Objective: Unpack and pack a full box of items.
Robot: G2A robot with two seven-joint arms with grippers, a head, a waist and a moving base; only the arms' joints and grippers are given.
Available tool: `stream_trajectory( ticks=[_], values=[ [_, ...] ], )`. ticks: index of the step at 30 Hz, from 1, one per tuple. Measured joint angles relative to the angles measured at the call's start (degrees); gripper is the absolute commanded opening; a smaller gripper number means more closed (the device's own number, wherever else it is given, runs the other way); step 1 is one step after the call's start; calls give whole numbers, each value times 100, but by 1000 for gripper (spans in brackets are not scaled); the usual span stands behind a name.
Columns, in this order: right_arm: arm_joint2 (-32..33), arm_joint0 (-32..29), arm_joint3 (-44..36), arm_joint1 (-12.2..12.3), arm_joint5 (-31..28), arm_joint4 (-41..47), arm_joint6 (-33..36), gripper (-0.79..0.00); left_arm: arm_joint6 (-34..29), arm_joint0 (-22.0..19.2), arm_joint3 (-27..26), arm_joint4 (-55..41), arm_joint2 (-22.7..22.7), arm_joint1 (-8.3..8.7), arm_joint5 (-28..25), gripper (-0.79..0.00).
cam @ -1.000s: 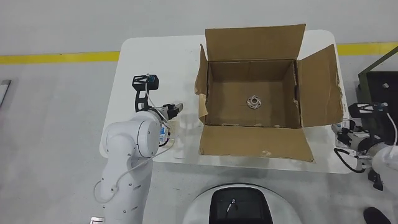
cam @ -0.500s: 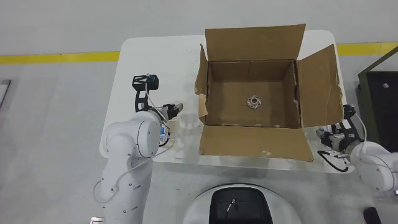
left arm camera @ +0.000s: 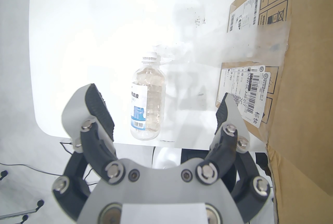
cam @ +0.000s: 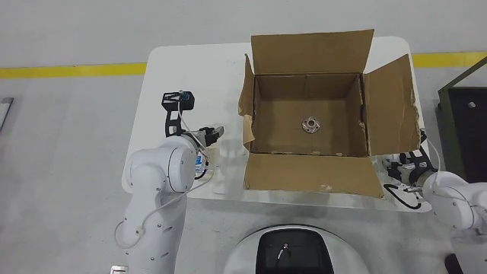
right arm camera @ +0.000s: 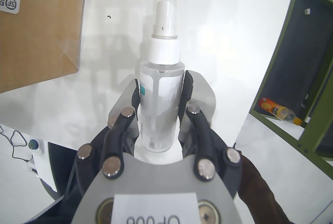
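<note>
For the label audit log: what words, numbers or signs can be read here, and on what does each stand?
On the cardboard box side: shipping labels with barcodes, up-arrow handling signs; fine print too small to quote surely.
On the clear bottle: blue-and-white label with barcode, characters blurred.
On the spray bottle: label turned away, unreadable.
On the right gripper: white tag, upside down, cut off by the edge.

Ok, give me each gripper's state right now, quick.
Left gripper: open, holding nothing.
Right gripper: shut on the spray bottle.
</note>
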Motion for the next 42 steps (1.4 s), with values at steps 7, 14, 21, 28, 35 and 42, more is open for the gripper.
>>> stream_trajectory(
  ticks=[7, 14, 21, 28, 35, 42],
  values=[
    [82, -35, -89, 14, 47, 58, -42, -406, 0, 0, 0, 0, 0, 0, 0, 0],
    [1120, -325, -1180, 19, 586, 480, -657, -616, 0, 0, 0, 0, 0, 0, 0, 0],
    [2312, -134, -2423, 38, 312, 1228, -1656, -785, 0, 0, 0, 0, 0, 0, 0, 0],
    [1476, 1200, -2366, 220, -606, 1533, -1188, -785, 0, 0, 0, 0, 0, 0, 0, 0],
    [-845, 2158, -2008, 257, -530, 512, -204, -785, 0, 0, 0, 0, 0, 0, 0, 0],
    [-2534, 3096, -273, 124, -173, -361, 200, -785, 0, 0, 0, 0, 0, 0, 0, 0]
  ],
)
